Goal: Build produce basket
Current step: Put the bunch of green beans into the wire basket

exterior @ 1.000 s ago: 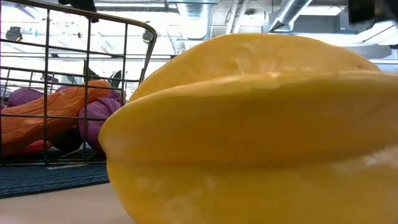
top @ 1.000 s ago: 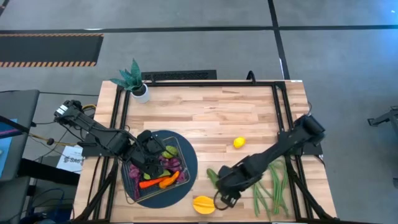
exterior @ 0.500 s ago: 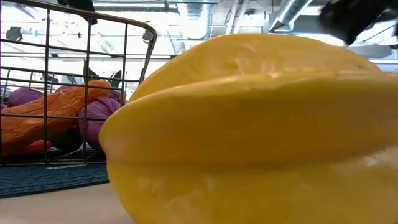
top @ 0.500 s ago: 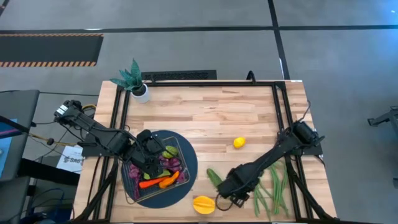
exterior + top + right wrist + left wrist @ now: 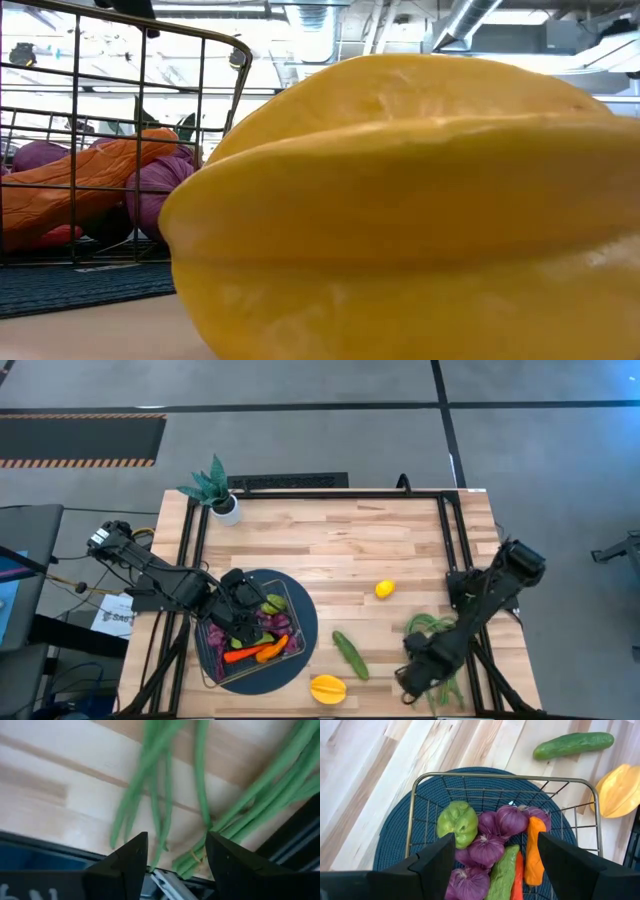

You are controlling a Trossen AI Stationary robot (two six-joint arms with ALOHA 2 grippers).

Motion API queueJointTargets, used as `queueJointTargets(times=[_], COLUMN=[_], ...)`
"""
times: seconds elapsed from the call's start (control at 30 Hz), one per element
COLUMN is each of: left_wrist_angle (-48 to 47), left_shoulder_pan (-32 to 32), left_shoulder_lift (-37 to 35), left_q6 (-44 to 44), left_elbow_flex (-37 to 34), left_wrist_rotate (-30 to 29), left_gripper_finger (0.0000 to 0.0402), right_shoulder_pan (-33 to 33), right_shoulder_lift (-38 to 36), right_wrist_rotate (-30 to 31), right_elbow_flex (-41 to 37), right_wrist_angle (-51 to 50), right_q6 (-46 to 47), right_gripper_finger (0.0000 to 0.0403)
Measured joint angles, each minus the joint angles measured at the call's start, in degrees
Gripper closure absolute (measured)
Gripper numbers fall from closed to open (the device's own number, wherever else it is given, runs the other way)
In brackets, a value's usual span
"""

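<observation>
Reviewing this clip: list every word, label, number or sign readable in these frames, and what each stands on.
None can be read.
White sheet beside the table's left edge: dark print, too small to read.
Floor strip: orange-and-black hazard stripes, no words.
Basket, produce and both arms: no visible lettering.

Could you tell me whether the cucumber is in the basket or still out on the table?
Out. The cucumber lies on bare wood right of the basket, near the yellow fruit.

Wide bare table [image 5: 330, 540] up the middle. Near edge is crowded: cucumber [image 5: 350, 655] and yellow fruit [image 5: 327, 688] sit between the basket [image 5: 290, 600] and green beans [image 5: 430, 625].
</observation>
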Motion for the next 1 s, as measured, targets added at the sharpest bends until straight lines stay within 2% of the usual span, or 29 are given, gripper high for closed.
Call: queueJointTargets(times=[0.13, 0.4, 0.8, 0.9, 1.0], left_wrist_angle=[0.7, 1.5, 4.5, 4.9, 5.2], left_shoulder_pan=[0.0, 0.0, 0.0, 0.0, 0.0], left_shoulder_lift=[0.0, 0.0, 0.0, 0.0, 0.0], left_q6=[-0.2, -0.8, -1.4, -1.4, -1.4], left_elbow_flex=[0.0, 0.0, 0.0, 0.0, 0.0], left_wrist_rotate=[-0.1, -0.4, -0.4, -0.4, -0.4], left_gripper_finger=[0.0136, 0.0136, 0.0136, 0.0136, 0.0136], right_shoulder_pan=[4.3, 10.2, 10.3, 10.0, 9.5], right_shoulder_lift=[-2.7, -2.2, 7.3, 7.3, 6.7], right_wrist_rotate=[-0.1, -0.2, 1.0, 1.1, 1.6], right_elbow_flex=[-5.2, -7.3, -7.0, -7.0, -7.1], right_wrist_angle=[2.0, 3.5, 8.6, 8.9, 7.9], right_q6=[10.4, 24.4, 24.6, 23.2, 21.7], right_gripper_finger=[0.0186, 0.0186, 0.0190, 0.0219, 0.0278])
